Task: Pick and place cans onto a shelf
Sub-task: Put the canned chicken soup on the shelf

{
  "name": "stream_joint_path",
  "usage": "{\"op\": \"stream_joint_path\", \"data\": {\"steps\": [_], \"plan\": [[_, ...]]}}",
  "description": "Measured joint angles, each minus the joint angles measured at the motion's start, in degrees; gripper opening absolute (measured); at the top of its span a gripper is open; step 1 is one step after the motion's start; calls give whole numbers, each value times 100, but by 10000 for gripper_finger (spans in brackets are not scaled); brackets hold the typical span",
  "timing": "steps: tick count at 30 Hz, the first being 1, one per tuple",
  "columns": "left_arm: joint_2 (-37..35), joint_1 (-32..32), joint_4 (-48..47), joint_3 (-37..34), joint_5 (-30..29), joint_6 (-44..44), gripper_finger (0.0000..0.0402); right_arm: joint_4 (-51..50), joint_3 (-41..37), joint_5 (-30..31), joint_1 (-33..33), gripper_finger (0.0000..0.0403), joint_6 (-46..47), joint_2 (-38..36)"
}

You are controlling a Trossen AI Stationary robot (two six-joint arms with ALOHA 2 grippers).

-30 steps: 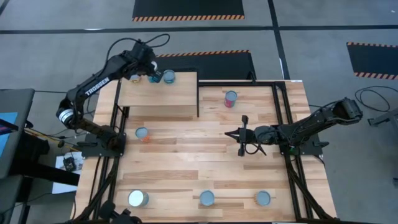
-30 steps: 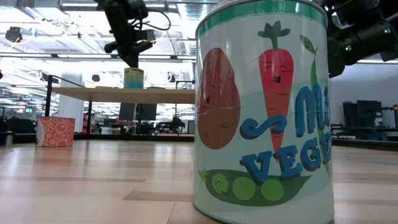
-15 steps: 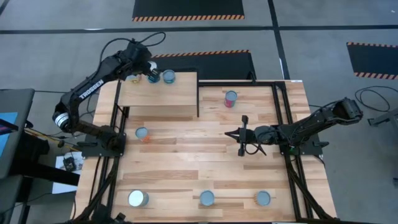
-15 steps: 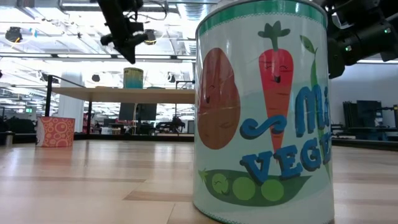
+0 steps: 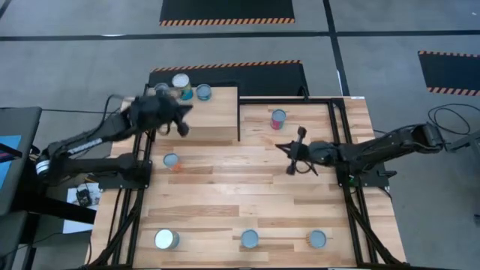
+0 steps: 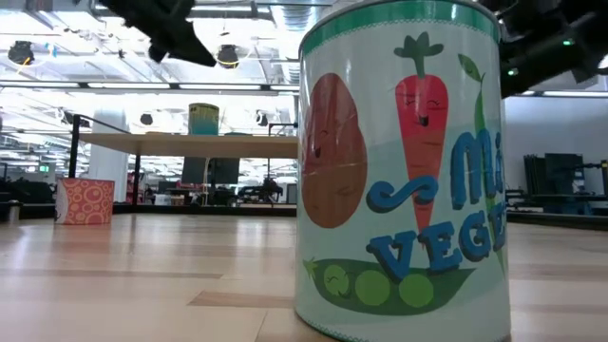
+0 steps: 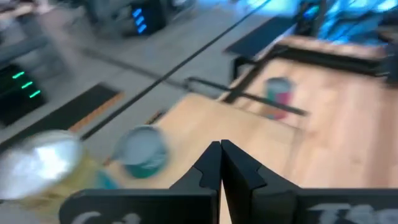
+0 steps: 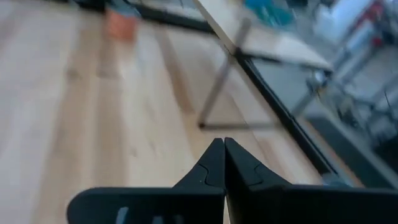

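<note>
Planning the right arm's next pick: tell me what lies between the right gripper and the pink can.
Nothing: in the high view only bare tabletop separates the shut right gripper from the pink can.

Grey concrete floor with black hazard-edged mats, bright ceiling lights beyond the plank table.

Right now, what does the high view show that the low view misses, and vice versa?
High view only: the shut right gripper mid-table, plus the pink can and front-row cans. Low view only: the vegetable label on the big can up close. Both: the shut left gripper, and the yellow can standing on the shelf.
</note>
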Motion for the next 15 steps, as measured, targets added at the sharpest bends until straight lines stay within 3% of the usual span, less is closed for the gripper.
{"op": "stream_joint_path", "data": {"steps": [7,11,15], "plan": [[-944,-1147,1847,-1885,-14,-258,0,-2336,1053,-329,-1317,24,660,259],[-1187,-1534,2567,-2569,-35,-194,0,-2775,1446,-888,-2079,48,700,682],[-1311,-1724,2780,-2837,-53,-183,0,-3046,1792,-933,-2534,88,655,1174]]}}
